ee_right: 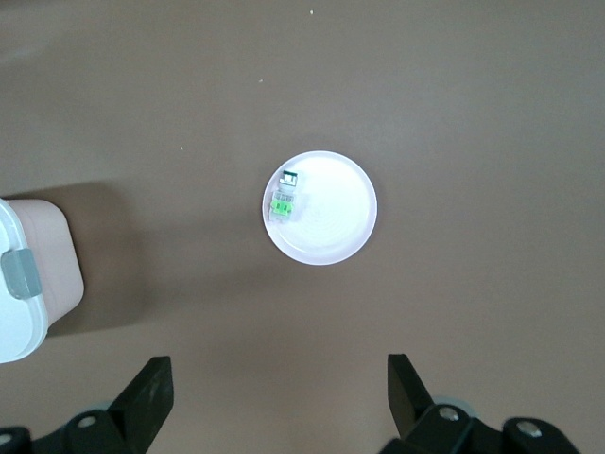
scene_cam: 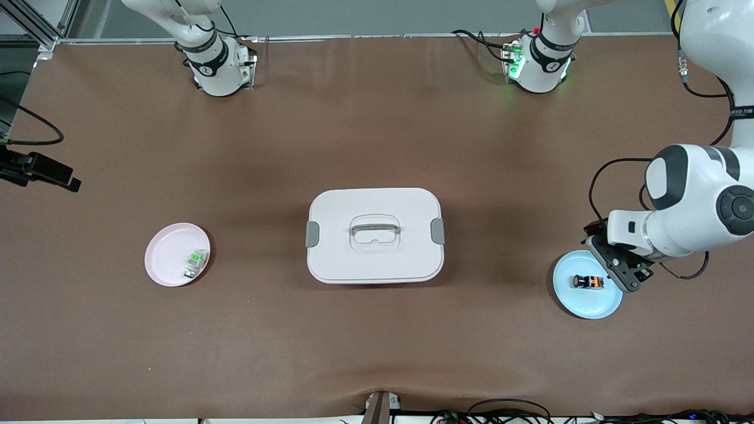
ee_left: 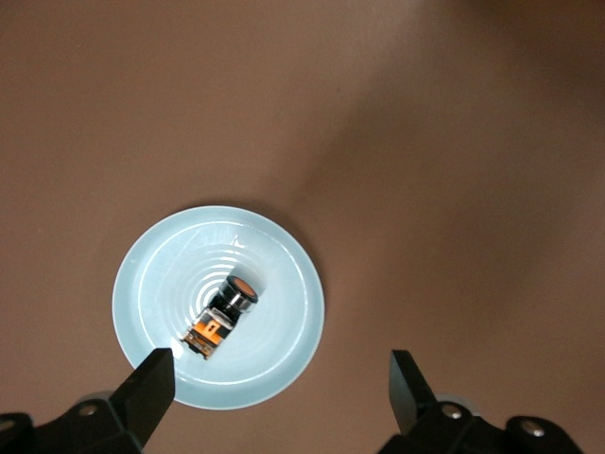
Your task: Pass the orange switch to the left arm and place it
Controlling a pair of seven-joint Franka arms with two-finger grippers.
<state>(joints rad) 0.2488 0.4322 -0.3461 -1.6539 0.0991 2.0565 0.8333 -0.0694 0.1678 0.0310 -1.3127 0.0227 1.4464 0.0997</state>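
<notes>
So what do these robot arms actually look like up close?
Both arms are glossy white with dark grey joint caps and black rings near their bases. The left arm trails thin black cables, and green lights glow at the base of another arm. The right arm has a black cable too. Each ends in a black end effector with two flat fingers: left end effector, right end effector.
</notes>
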